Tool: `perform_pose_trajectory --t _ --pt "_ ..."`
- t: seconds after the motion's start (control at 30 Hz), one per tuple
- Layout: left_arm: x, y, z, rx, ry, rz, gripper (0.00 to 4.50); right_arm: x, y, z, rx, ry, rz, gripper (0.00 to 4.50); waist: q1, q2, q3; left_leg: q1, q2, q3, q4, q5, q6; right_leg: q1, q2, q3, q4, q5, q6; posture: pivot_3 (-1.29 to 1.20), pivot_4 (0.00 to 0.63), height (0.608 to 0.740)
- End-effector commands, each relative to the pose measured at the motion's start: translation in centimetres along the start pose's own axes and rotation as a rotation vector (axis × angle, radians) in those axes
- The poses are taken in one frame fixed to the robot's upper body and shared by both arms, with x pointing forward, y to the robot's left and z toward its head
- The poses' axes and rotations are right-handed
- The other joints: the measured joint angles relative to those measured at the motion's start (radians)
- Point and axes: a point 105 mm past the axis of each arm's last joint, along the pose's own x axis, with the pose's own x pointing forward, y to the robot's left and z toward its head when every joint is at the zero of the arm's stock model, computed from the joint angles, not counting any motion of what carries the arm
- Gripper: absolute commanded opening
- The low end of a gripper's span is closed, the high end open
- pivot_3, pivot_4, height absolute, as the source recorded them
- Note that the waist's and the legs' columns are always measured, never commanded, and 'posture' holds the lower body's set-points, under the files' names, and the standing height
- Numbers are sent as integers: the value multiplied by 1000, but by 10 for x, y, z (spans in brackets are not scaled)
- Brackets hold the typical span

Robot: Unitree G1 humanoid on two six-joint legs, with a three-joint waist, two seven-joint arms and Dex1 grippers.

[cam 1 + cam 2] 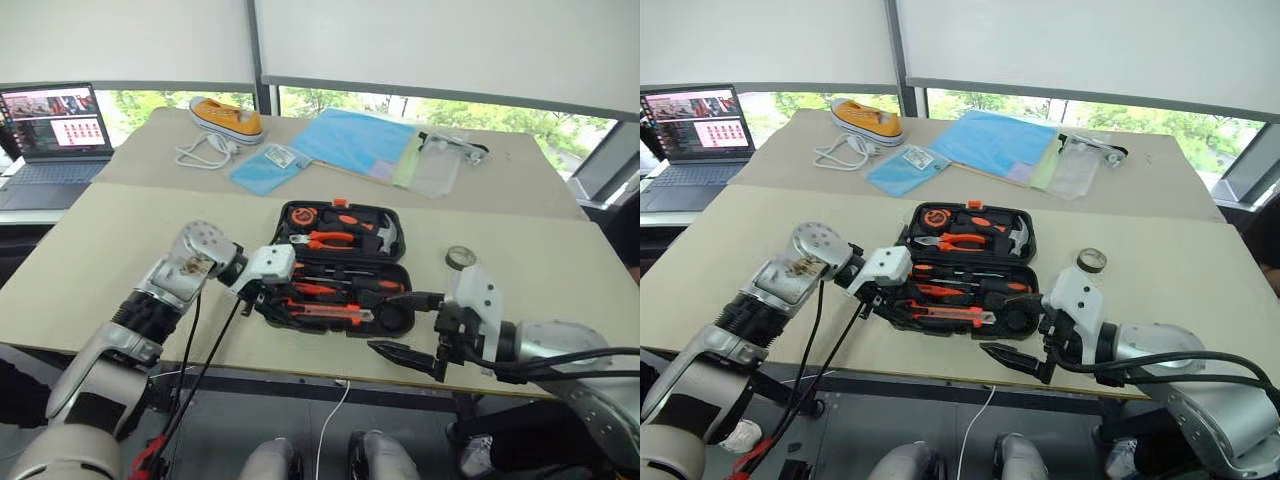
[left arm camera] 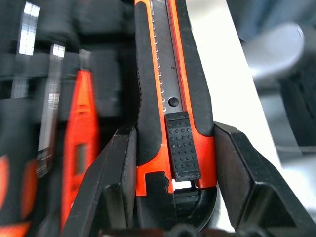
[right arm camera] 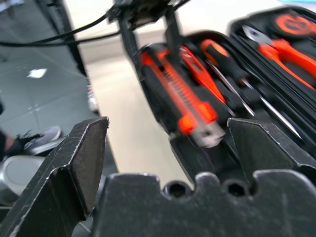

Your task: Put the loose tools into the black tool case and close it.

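On a beige table (image 1: 90, 270), the left gripper (image 1: 262, 296) is reaching into the near half of the open black tool case (image 1: 340, 268) from its 9 o'clock side. Its jaws are standing partly open on either side of the orange-black utility knife (image 2: 170, 98), which is lying lengthwise between the two fingers (image 2: 116, 173) with its slider end deep in the gap; both fingers are sitting just beside the handle, and a firm clamp cannot be told. The knife is lying along the case's near edge, at 6 o'clock in the case, and beside it the orange-and-black-handled screwdrivers (image 1: 330, 288) are lying in the moulded slots. In the far half, at 12 o'clock, the orange-handled pliers (image 1: 335, 240), a hammer (image 1: 385, 233) and a round tape measure (image 1: 303, 215) are sitting. At the case's 4 o'clock, the right gripper (image 1: 405, 328) is hovering off the near right corner, its jaws gaping wide and gripping nothing, pointing towards the knife's blade end. A small tape roll (image 1: 461, 258) is resting on the table at the case's 3 o'clock, apart from it.
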Motion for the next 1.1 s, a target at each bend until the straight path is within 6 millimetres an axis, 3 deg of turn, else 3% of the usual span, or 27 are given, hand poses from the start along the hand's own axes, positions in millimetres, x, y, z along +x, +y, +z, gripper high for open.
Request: perform_pose_trajectory --t 0.03,0.23,0.3,0.33,0.47,0.67,0.77,0.93,1.1 --pt "-5 7 4 61 26 6 1773 -5 3 9 -36 -29 -28 4500 2 0 0 0 0 0 0 0 0 0 0 0 0 0 0 0 150 718" --pt "-5 9 -5 39 71 -23 1773 -5 3 7 -29 -27 -48 4500 4 0 0 0 -1 -1 1 -2 4 0 0 0 0 0 0 0 150 718" --pt "-6 8 -2 18 51 -30 2775 -6 3 6 -28 -25 -52 4500 4 0 0 0 0 -1 1 -2 4 0 0 0 0 0 0 0 150 718" --pt "-6 8 1 3 35 -31 2907 -7 2 6 -28 -24 -54 4500 4 0 0 0 0 -1 1 -3 5 0 0 0 0 0 1 0 150 718" --pt "-13 9 16 -24 -30 -26 4306 -8 -1 3 -27 -18 -60 4500 2 0 0 -1 0 -1 1 -3 6 0 0 0 0 0 1 0 150 718" --pt "-20 14 30 -33 -100 -1 4425 -6 -3 2 -35 -20 -55 4500 3 0 0 -1 -2 -1 1 -4 7 0 0 0 0 0 1 0 150 718" --pt "-18 18 28 -20 -88 23 3792 -5 -4 2 -38 -22 -54 4500 4 0 0 -1 -2 -1 1 -4 7 1 0 0 0 -1 1 0 150 718" --pt "-8 14 23 9 -63 9 1807 -4 -3 1 -43 -19 -51 4500 3 0 0 -1 -2 -1 2 -4 7 1 0 0 0 -1 1 0 150 718" --pt "3 5 23 31 -45 -46 142 -4 -3 0 -42 -17 -51 4500 3 0 0 -1 -2 -1 2 -4 7 1 0 0 0 0 1 0 150 718"
